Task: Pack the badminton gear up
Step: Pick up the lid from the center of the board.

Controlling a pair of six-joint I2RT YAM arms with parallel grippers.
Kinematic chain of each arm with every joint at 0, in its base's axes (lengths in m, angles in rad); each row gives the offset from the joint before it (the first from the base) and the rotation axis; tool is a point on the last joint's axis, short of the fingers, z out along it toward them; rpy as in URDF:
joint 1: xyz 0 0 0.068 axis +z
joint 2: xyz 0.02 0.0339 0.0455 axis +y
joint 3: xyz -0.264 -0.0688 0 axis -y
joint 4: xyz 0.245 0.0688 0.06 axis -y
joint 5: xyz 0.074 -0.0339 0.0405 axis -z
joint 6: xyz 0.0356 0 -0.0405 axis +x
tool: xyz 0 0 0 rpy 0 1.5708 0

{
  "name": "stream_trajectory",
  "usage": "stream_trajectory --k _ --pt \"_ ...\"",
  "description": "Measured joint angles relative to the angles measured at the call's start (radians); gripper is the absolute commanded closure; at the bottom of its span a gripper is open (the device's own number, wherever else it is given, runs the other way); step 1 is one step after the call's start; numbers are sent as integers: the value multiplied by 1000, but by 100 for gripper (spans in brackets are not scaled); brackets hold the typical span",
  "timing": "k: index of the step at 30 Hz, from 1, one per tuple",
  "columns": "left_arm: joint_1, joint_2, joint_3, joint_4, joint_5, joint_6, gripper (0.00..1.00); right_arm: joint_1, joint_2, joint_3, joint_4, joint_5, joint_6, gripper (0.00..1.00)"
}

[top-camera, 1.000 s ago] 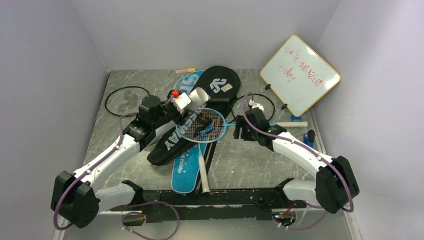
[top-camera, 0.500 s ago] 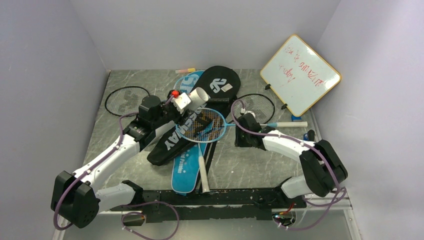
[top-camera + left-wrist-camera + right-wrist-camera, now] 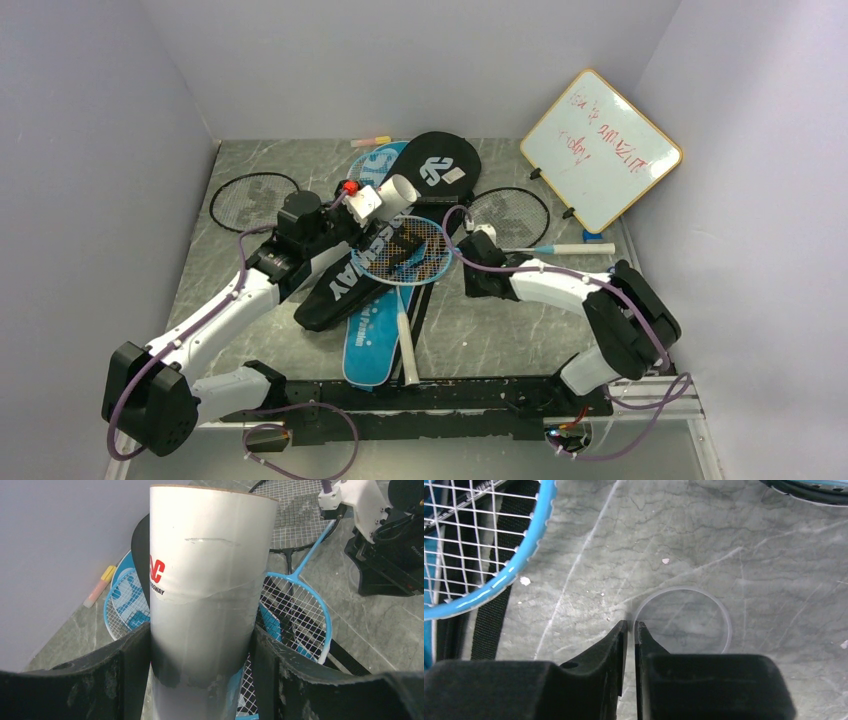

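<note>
My left gripper is shut on the long white tube, holding it tilted above the black bag and the blue bag. A light-blue racket lies across the bags; its head also shows in the right wrist view. Black rackets lie at far left and centre right. My right gripper is low on the table, right of the blue racket head. Its jaws are pinched on the left rim of a clear round lid that lies flat.
The orange-rimmed whiteboard leans at the back right. A pink and yellow marker lies by the back wall. A white racket handle points toward the near edge. Grey walls close in left, right and behind.
My right gripper has moved left and down to the table, and its jaws have closed from wide apart onto the lid's rim. The left arm and tube have not moved.
</note>
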Motion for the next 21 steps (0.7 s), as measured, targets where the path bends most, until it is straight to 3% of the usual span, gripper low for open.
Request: stream_trajectory --k 1,7,15,21 --pt "0 0 0 0 0 0 44 8 8 8 0 13 -2 100" --pt "0 0 0 0 21 0 43 23 -8 29 -17 12 -6 100" --pt "4 0 0 5 197 11 42 23 -292 211 -32 -151 -50 100" --pt "4 0 0 20 295 21 42 23 -405 390 42 -309 -84 100"
